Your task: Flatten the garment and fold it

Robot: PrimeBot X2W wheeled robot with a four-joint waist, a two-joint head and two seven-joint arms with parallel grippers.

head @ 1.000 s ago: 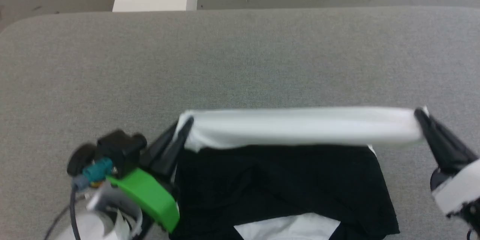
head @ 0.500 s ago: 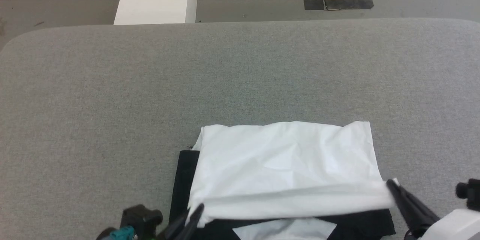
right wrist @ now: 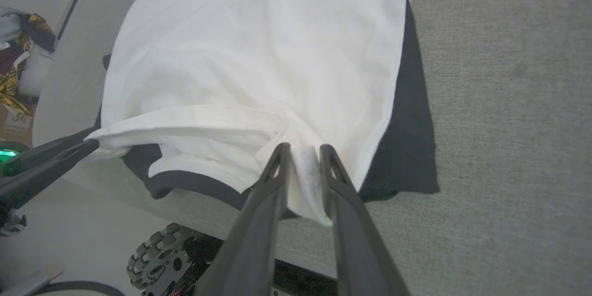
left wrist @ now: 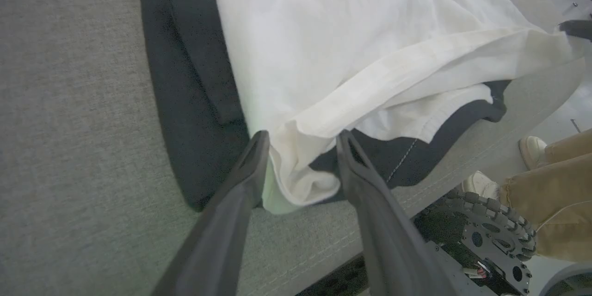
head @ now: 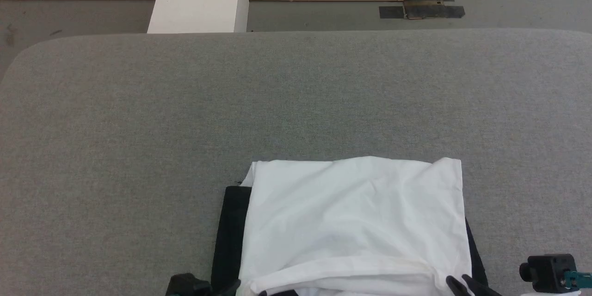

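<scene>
White cloth makes up the upper layer of the garment [head: 356, 222], which lies doubled over its black section [left wrist: 185, 101] on the grey padded table [head: 296, 92], with the near hem at the table edge just under both grippers. Left gripper [left wrist: 300, 135]: fingers spread, with a rumpled white corner lying loose between them and the black layer exposed beyond the outer finger. Right gripper [right wrist: 303, 148]: fingers narrowly parted, with a fold of white hem filling the gap; whether they grip it cannot be told. Between the two grippers the white hem runs as a raised, rolled ridge rather than lying flat. Probable hazards are three. Thin fabric may catch on a finger as either gripper draws away, pulling the corner over the table edge and undoing the fold. Unequal release may skew the white layer over the black. The ridge may set as a crease if pressed without smoothing.
</scene>
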